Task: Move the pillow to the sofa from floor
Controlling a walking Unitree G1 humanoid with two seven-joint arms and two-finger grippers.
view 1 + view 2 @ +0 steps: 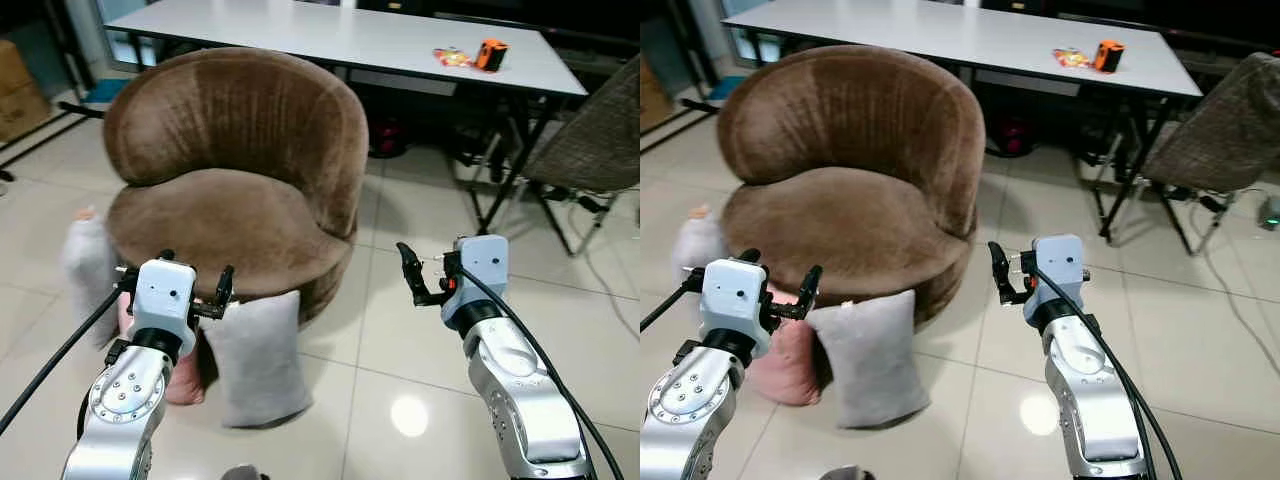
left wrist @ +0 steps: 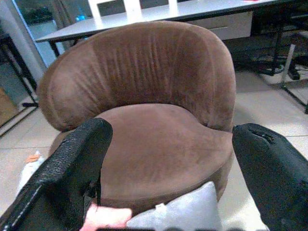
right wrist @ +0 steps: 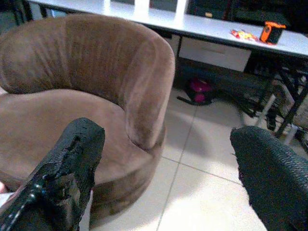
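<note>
A round brown sofa (image 1: 235, 190) sits at twelve o'clock, its curved back toward the far side and its seat bare. On the tiled floor (image 1: 400, 340), a grey pillow (image 1: 258, 355) stands on edge and leans against the sofa's front at about six o'clock of the seat. Just beside it, at its nine o'clock, a pink pillow (image 1: 785, 360) is partly hidden behind the left arm. A pale cushion (image 1: 88, 262) stands on the floor at the sofa's eight o'clock, touching its side.

The left claw (image 1: 170, 280) hovers just above the top edge of the grey pillow, in front of the sofa's rim; it is released, with its two black fingers (image 2: 72, 168) spread wide and nothing between them. The right claw (image 1: 425, 272) hangs over bare tile at the sofa's four o'clock, apart from the sofa and the pillows. It too is released, its fingers (image 3: 67, 168) wide and empty.

Behind the sofa, a long white worktop (image 1: 340, 35) runs across the room. Near its right end lie an orange can (image 1: 490, 53) and a small bright packet (image 1: 452, 57) just beside it. A woven chair (image 1: 600, 130) stands at two o'clock, next to the worktop's black legs.
</note>
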